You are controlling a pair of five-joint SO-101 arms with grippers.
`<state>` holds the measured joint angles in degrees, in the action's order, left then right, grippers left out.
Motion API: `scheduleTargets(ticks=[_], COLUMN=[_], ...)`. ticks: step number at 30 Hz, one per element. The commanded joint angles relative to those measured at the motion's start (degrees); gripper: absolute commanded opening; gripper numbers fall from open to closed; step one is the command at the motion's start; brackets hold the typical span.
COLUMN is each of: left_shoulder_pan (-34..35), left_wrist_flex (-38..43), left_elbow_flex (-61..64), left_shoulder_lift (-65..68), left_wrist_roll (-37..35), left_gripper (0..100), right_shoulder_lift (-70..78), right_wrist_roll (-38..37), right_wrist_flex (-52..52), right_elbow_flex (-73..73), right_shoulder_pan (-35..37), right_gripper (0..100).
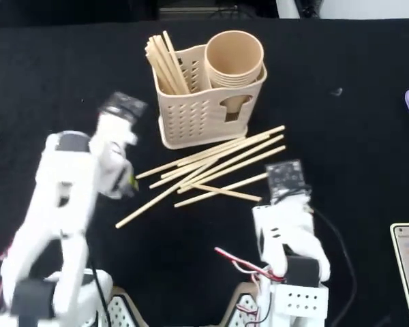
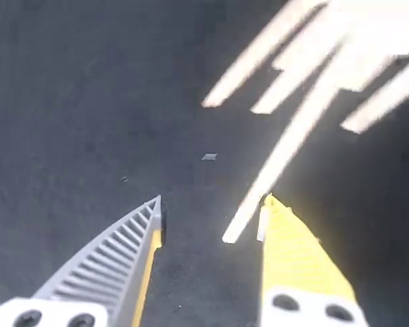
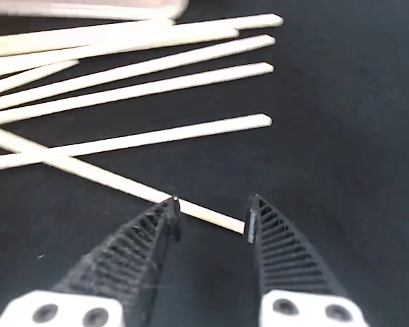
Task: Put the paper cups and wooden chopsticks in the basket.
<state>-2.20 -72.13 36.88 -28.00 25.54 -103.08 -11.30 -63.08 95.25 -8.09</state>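
**Loose Chopsticks Below a Part-Filled Basket**

Found the basket (image 1: 204,112) at 12 o'clock on the black surface (image 1: 341,136). Noted stacked cups (image 1: 235,58) in its 3 o'clock compartment and a bundle (image 1: 165,61) of chopsticks leaning in the 9 o'clock one. Saw loose chopsticks (image 1: 218,163) fanned flat on the surface at 6 o'clock of the basket. Spotted the left fingers (image 2: 293,252) parted at 8 o'clock of that pile, with one stick's end just beside the yellow tip. Spotted the right fingers (image 3: 279,252) parted at 5 o'clock of it, with a stick's end lying across the gap between the tips.
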Motion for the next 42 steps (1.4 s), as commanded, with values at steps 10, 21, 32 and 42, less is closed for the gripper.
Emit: scheduleTargets(ticks=[10, 21, 32, 42], left_shoulder_pan=[-24.04, -33.01, -32.57, -31.43], left_wrist_flex=[22.95, 22.68, 22.59, 11.78], left_elbow_flex=[10.24, -12.18, -25.10, -34.59], left_shoulder_lift=[-3.78, 27.25, 41.67, 42.37], left_wrist_roll=[-10.64, -5.98, -4.13, -1.49], left_gripper=[30, 30, 27, 27], right_shoulder_lift=[-4.79, -4.79, -4.79, -4.79], right_wrist_roll=[7.91, 7.65, 7.47, 7.38], right_wrist_flex=[2.99, 2.99, 2.99, 2.99], right_elbow_flex=[-4.44, -4.62, -4.44, -4.44], right_shoulder_pan=[-13.98, -13.98, -13.89, -13.63], right_gripper=[16.7, 16.7, 16.7, 16.7])
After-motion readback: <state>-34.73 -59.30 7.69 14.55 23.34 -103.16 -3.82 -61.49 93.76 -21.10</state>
